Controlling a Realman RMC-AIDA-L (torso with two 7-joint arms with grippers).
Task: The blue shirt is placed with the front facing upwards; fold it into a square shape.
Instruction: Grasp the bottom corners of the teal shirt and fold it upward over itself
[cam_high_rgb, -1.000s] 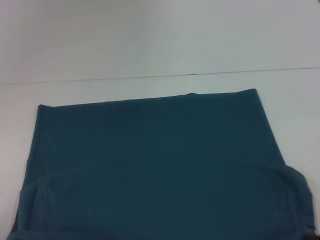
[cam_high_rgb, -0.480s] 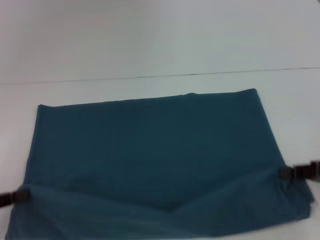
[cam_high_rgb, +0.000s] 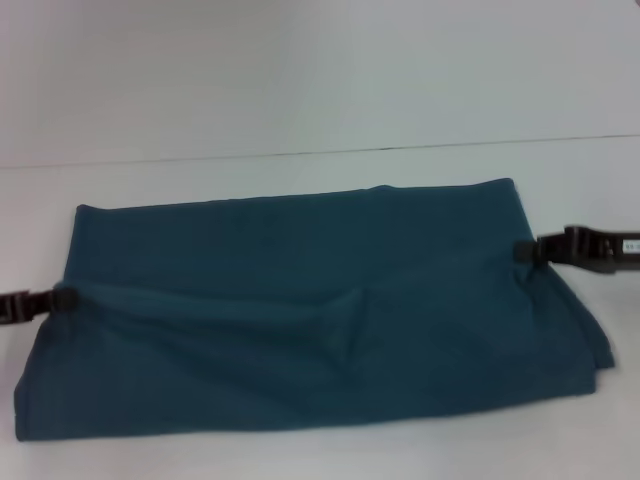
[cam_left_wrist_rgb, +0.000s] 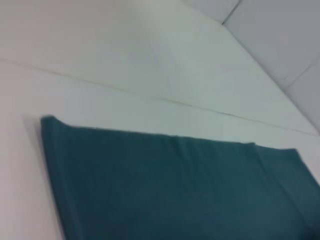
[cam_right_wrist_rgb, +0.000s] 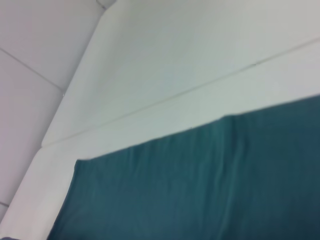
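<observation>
The blue shirt (cam_high_rgb: 300, 300) lies plain side up on the white table, spread wide, with no lettering showing. Its near part is doubled over toward the far hem, and a raised crease runs across the middle. My left gripper (cam_high_rgb: 55, 298) pinches the folded layer at the shirt's left edge. My right gripper (cam_high_rgb: 527, 252) pinches the same layer at the right edge, a little farther back. Both are shut on the cloth. The left wrist view shows the shirt's far hem (cam_left_wrist_rgb: 175, 175), table and tiles beyond the table's edge, and the right wrist view likewise shows cloth, table and tiles.
A thin seam (cam_high_rgb: 320, 153) crosses the white table (cam_high_rgb: 300, 90) beyond the shirt. Bare table surrounds the cloth on the far side and at both ends. The table's edge and a tiled floor (cam_right_wrist_rgb: 30, 60) show in the right wrist view.
Both grippers came into view at the shirt's sides and carried its near layer away from me toward the far hem. The fold now lies farther back and the sleeves are tucked under.
</observation>
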